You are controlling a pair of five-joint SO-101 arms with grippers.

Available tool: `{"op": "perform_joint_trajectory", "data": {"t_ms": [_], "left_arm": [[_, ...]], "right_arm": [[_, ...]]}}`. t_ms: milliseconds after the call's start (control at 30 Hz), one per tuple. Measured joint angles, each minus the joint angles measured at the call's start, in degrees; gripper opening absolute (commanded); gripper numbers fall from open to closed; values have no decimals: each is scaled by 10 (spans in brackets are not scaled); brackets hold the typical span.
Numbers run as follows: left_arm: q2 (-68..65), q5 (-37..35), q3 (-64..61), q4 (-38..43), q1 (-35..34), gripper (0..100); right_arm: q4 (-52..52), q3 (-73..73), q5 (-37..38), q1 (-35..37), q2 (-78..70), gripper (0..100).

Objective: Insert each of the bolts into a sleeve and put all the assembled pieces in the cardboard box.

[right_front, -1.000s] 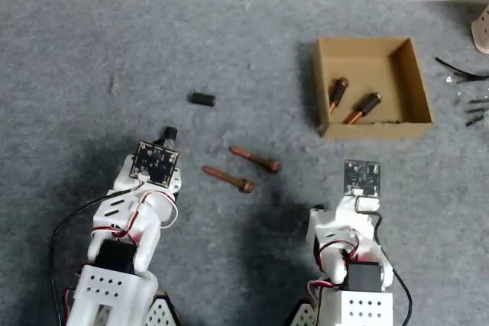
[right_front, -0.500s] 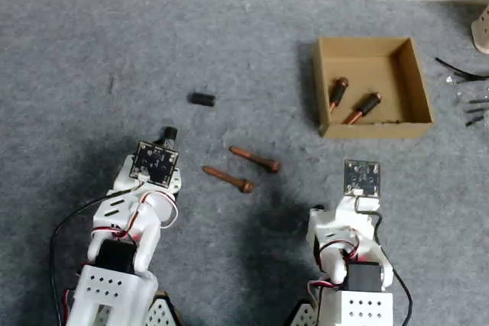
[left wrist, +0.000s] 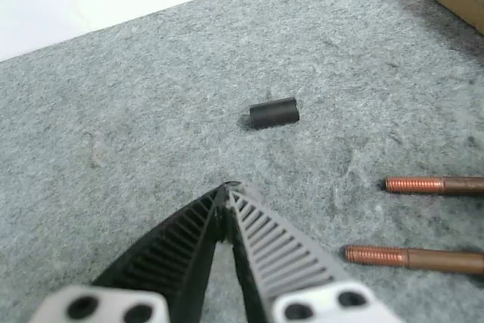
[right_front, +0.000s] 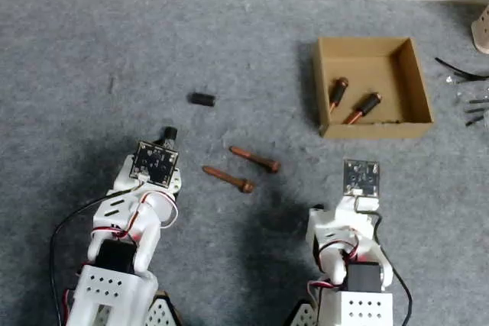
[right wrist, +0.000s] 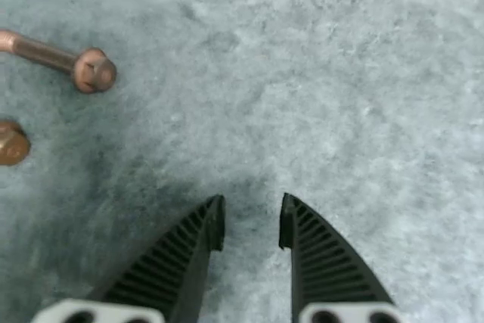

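Bolts (right_front: 256, 159), two loose, one sleeve (right_front: 202, 99), two assembled pieces (right_front: 338, 91) in box (right_front: 374, 129)

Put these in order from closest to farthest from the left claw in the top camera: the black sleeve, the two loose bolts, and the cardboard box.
From the left gripper:
1. The black sleeve, ahead of it, and the nearer bolt, to its right: too close to call.
2. The other bolt, slightly farther toward the box.
3. The cardboard box, farthest, far right.
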State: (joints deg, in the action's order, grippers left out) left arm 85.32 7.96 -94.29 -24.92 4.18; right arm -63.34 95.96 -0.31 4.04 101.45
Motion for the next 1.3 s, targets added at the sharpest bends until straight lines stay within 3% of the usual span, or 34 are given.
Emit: {"op": "perform_joint_trajectory", "data": {"t_ms": [200,367,533,733,1033,1300], "left_arm": [[0,0,0,0,0,7],[0,0,0,0,0,7],[0,0,0,0,0,7],[0,0,0,0,0,7],[0,0,0,0,-1,7],[0,-30,0,0,-53,8]], "right_arm": [[18,0,0,46,1,106],[71,0,14,36,1,106],[156,0,87,-35,0,106],[167,-50,109,0,-20,106],[284,-185,77,74,-323,106],[305,-390,62,142,-678,106]]}}
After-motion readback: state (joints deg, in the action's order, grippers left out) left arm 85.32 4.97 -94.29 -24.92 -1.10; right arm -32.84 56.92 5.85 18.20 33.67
